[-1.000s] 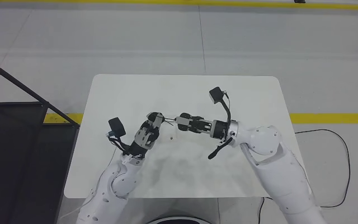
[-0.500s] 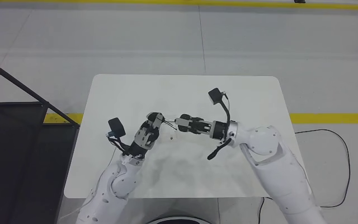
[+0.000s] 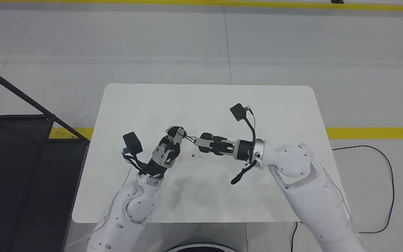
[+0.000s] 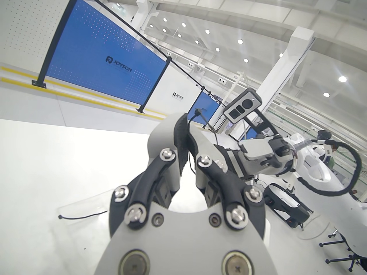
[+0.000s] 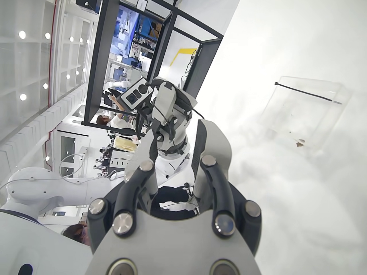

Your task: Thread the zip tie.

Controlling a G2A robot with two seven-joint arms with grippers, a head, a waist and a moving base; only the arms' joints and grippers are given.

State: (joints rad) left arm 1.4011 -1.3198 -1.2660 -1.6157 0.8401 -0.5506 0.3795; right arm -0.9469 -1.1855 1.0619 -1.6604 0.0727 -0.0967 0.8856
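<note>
White table [image 3: 277, 107], both arms meeting over its middle. Left gripper [image 4: 185, 133]: pads pinched shut on a black zip tie [image 4: 197, 112], its head sticking out past the fingertips, held up off the table. Right gripper [image 3: 203, 140]: just beside the left one and facing it, fingers apart. Near them on the table, a clear tray [image 5: 335, 98] with 1 spare tie [image 5: 308, 94] lying inside. Past the table's right edge, a yellow floor line [image 3: 365, 133].

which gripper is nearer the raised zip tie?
Left. The left gripper is shut on the zip tie; the right gripper is open just beside it, not gripping.
</note>
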